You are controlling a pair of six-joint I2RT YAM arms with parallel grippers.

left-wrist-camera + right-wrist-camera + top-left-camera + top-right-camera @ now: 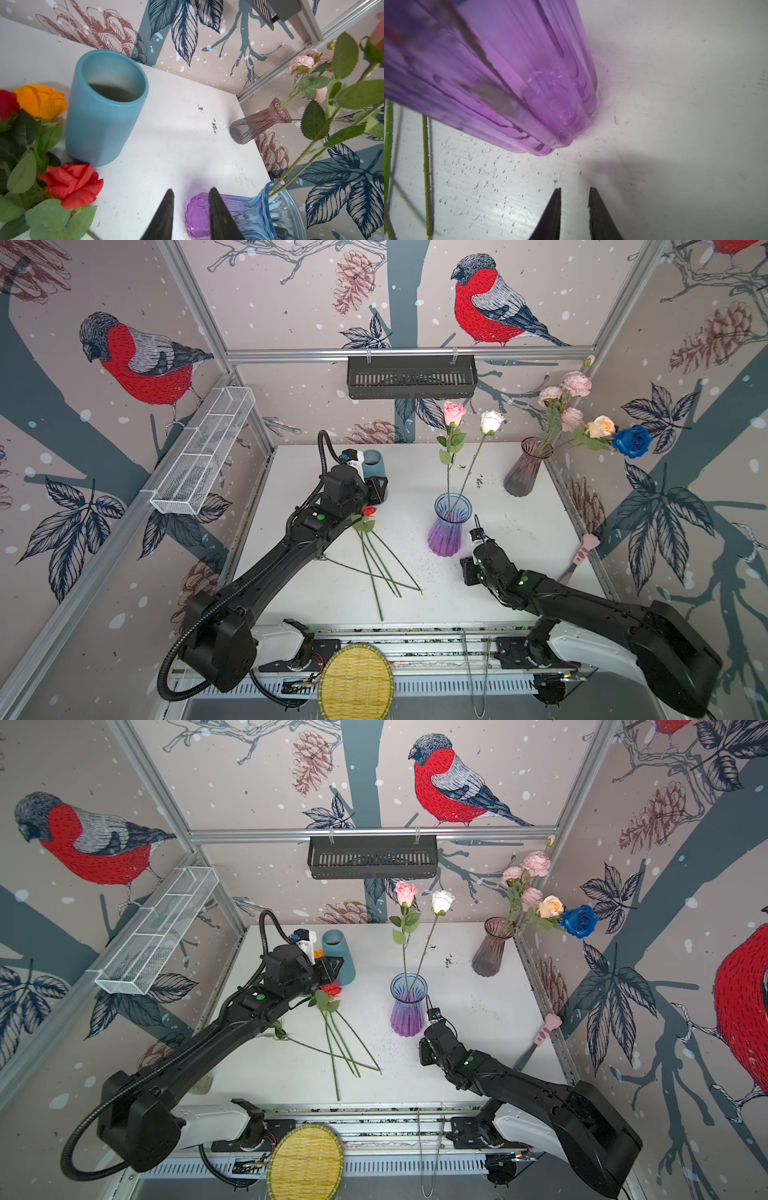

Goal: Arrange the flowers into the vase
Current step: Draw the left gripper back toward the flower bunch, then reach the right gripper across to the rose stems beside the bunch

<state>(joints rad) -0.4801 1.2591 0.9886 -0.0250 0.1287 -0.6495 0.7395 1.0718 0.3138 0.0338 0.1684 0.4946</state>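
Observation:
The blue-to-purple glass vase (451, 526) stands mid-table and holds a pink rose (454, 412) and a white rose (491, 421). Loose flowers lie left of it: a red rose (72, 182), an orange rose (40, 100) and a darker red bloom (7, 105), their stems (382, 568) fanned toward the front. My left gripper (190, 192) hovers over the blooms beside the blue cup, open and holding nothing. Low over the table, just right of the vase's base (508, 72), my right gripper (574, 189) is open too, a narrow empty gap between its fingers.
A blue ceramic cup (372, 462) stands at the back left. A pink-grey vase (524, 468) in the back right corner holds pink blooms (575, 383), a peach rose (601, 427) and a blue rose (633, 440). A pink-handled tool (584, 549) lies at the right edge, a woven tray (355, 682) in front.

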